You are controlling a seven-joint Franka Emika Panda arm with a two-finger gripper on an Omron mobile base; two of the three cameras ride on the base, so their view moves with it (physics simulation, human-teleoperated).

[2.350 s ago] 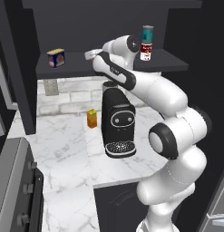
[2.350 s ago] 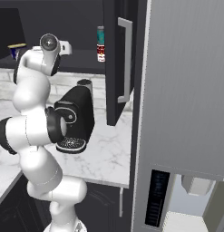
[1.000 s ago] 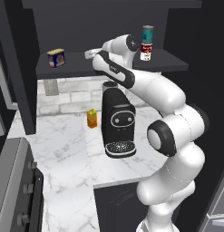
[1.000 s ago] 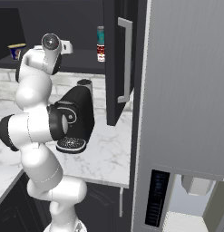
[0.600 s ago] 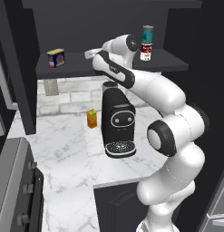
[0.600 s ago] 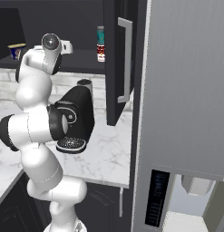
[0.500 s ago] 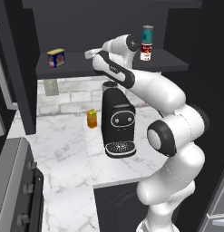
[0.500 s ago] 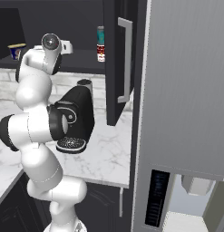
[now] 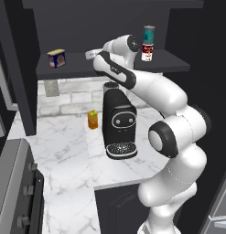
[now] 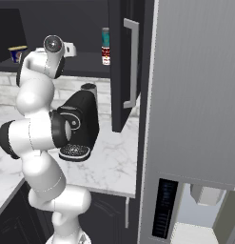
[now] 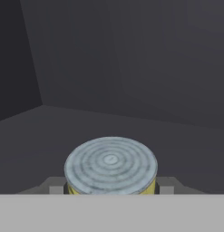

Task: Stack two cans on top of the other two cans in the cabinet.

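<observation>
The claw [image 11: 111, 189] pinches a small yellow-sided can [image 11: 111, 166] with a ridged silver top on the cabinet [image 9: 68, 71] shelf. Farther right, the teal can [image 9: 149, 34] stands atop the red-and-white can [image 9: 147, 52].

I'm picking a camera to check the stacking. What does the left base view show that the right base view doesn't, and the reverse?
Left base view: an orange carton on the counter, a stove front. Right base view: a cabinet door handle, a tall grey appliance. Both: the teal can standing on the red-and-white can, the blue tin alone on the cabinet shelf, the coffee machine.
</observation>
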